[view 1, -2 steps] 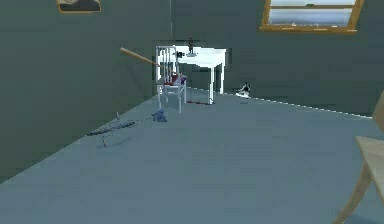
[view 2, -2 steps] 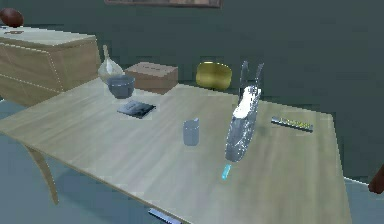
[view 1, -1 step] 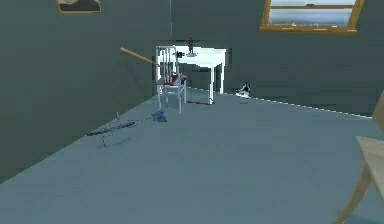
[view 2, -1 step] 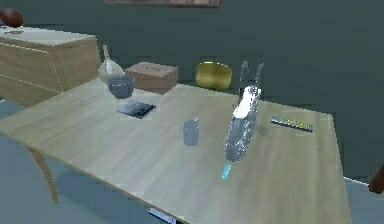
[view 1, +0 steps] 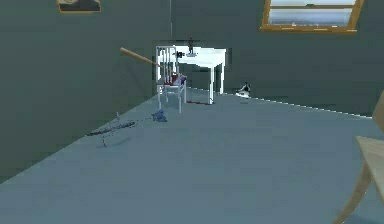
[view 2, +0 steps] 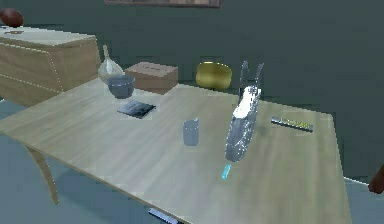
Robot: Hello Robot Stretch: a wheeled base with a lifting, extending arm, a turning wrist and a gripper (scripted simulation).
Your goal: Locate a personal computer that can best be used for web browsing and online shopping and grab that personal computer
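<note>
On the wooden table (view 2: 90, 140) in the arm side view lies a flat dark slab with a pale rim (view 2: 136, 108), too small to name. Near it stand a dark bowl (view 2: 121, 87), a pale vase (view 2: 109, 66) and a small grey cup (view 2: 191, 131). A tall see-through glassy object (view 2: 243, 115) stands right of the middle, and a thin flat strip (view 2: 293, 124) lies beyond it. In the forward view a white desk (view 1: 207, 59) stands by the far wall with small dark items (view 1: 183, 47) on it.
A white chair (view 1: 172, 92) stands before the desk, with a bat-like stick (view 1: 134, 56) leaning behind and dark clutter (view 1: 112, 130) on the floor. A wooden furniture edge (view 1: 371, 160) is at the forward view's right. Behind the table are a dresser (view 2: 40, 60), a cardboard box (view 2: 152, 75) and a yellow pot (view 2: 213, 73).
</note>
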